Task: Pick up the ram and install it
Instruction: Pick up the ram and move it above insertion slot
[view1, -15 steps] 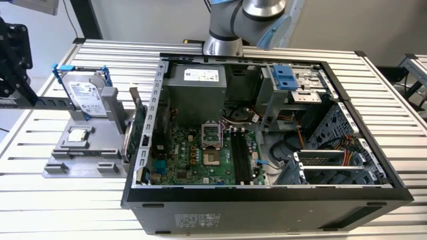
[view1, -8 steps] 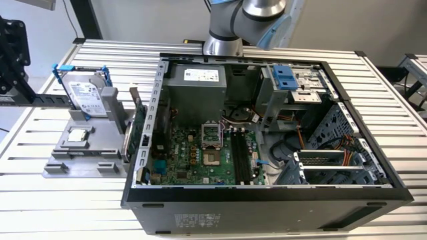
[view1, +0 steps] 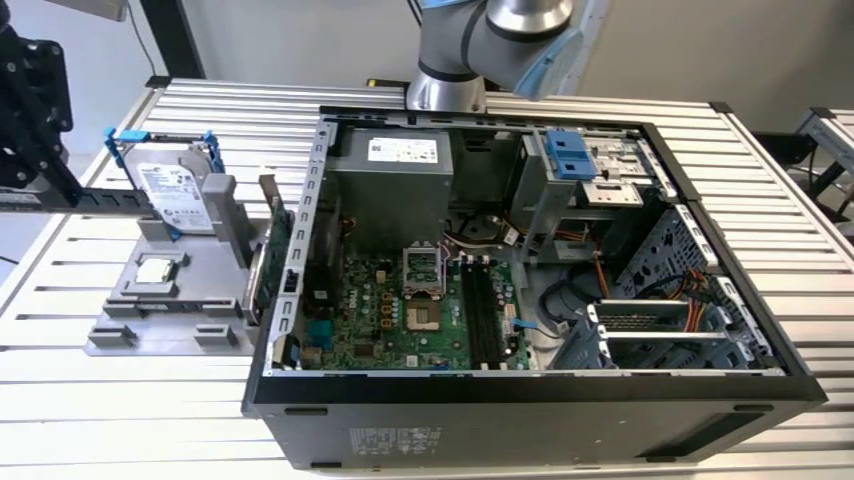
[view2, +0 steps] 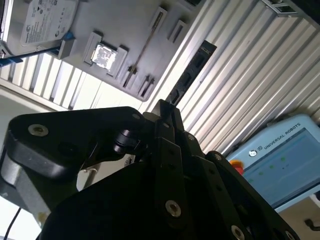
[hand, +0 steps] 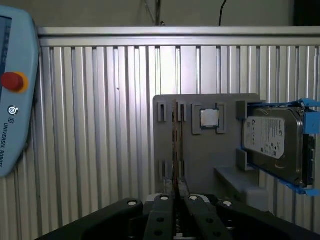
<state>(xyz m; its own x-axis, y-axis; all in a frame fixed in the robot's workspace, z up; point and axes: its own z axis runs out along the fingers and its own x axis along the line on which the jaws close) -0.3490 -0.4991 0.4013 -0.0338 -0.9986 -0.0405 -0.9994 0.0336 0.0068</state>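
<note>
Above the ribbed table (view2: 240, 75) beside the gray fixture (view2: 120, 30), the gripper (view2: 164, 107) is clamped on the ram (view2: 192, 70). We fear that, even pinched near its middle, it could tilt and miss the motherboard slots (view1: 483, 310).

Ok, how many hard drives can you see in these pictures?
1. The hard drive, in a blue frame, stands on the gray tray at the exterior view's left of the computer case. More may be hidden in the case's bays.
</note>
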